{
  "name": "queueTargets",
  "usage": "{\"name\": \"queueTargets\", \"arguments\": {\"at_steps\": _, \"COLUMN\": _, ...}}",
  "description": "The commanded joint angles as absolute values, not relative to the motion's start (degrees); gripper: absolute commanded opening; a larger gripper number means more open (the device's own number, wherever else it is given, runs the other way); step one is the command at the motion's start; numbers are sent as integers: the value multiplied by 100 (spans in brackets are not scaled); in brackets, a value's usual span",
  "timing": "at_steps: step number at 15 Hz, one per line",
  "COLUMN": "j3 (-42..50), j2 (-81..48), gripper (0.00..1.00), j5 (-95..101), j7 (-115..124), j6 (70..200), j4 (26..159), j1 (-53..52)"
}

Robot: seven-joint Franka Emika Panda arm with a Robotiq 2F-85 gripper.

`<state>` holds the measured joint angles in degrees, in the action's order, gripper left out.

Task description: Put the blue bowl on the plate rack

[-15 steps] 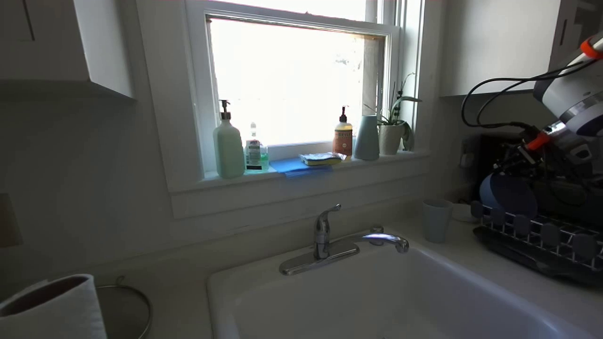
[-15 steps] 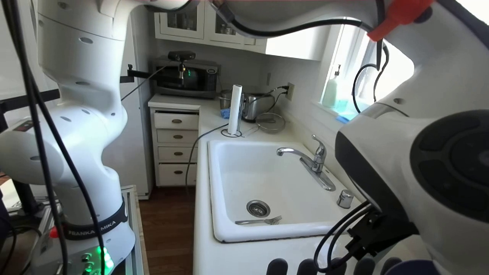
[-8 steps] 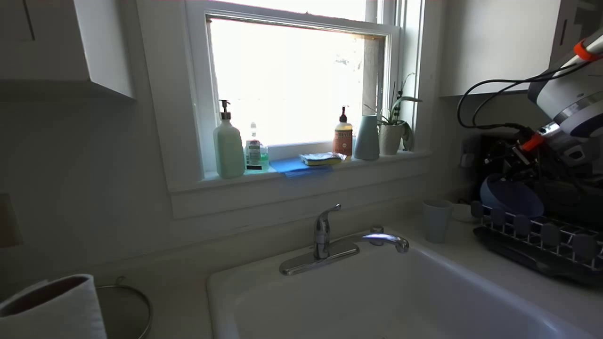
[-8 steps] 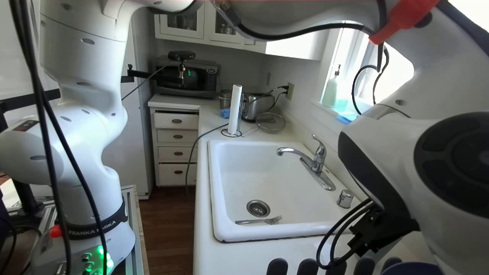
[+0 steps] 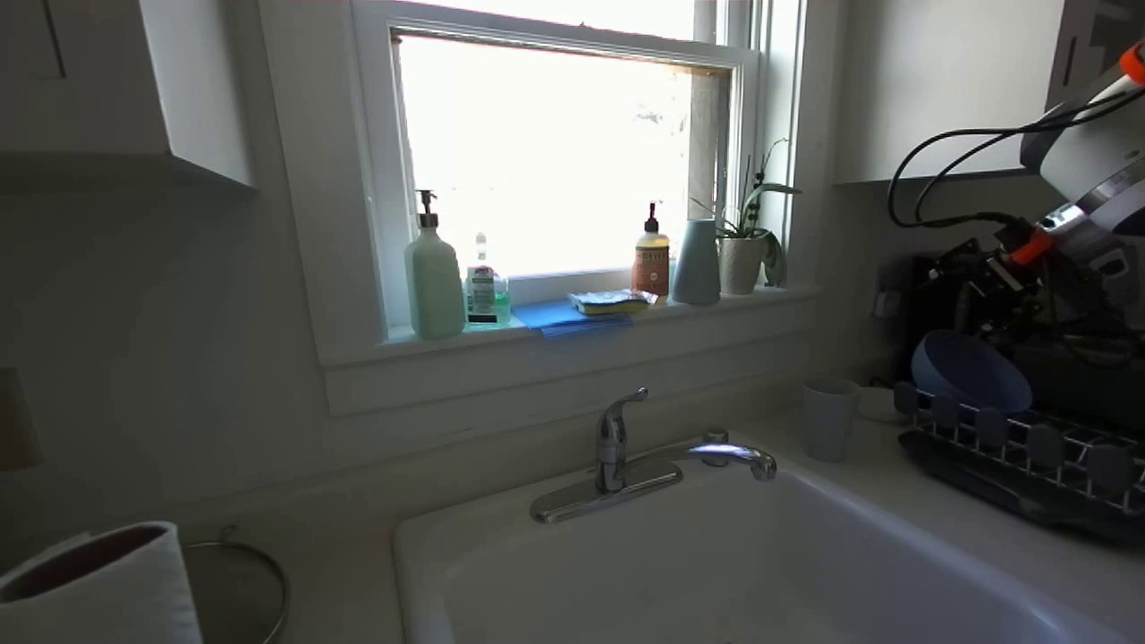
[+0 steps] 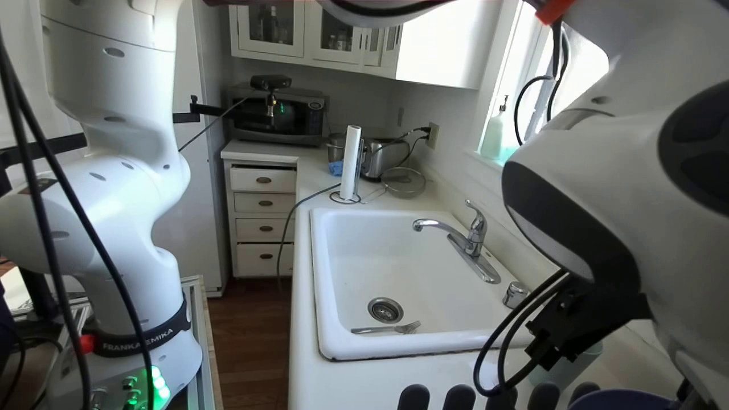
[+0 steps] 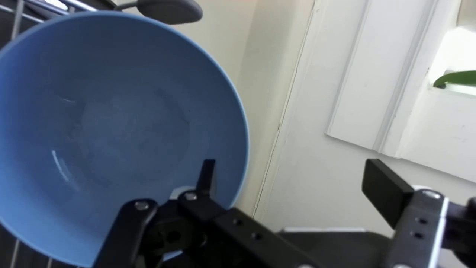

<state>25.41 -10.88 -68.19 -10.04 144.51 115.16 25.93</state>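
On the plate rack point(image 5: 1045, 444) the blue bowl point(image 7: 126, 119) sits tilted, gripper point(image 7: 292, 178) spread wide; black band point(image 6: 127, 345) reads FRANKA EMIKA

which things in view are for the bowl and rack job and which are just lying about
For the job:
plate rack
blue bowl, tilted on it
gripper, open

Just lying about:
fork
grey cup
paper towel roll
green pump bottle
potted plant
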Motion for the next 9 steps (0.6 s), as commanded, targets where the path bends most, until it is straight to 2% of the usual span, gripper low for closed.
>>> {"name": "queueTargets", "arguments": {"at_steps": 1, "j3": 2600, "j2": -526, "gripper": 100, "j5": -5701, "j7": -617, "j6": 13954, "j4": 11941, "j1": 2606}}
{"name": "queueTargets", "arguments": {"at_steps": 9, "j3": 2552, "j2": 314, "gripper": 100, "j5": -3608, "j7": 22, "j6": 13437, "j4": 12472, "j1": 2526}}
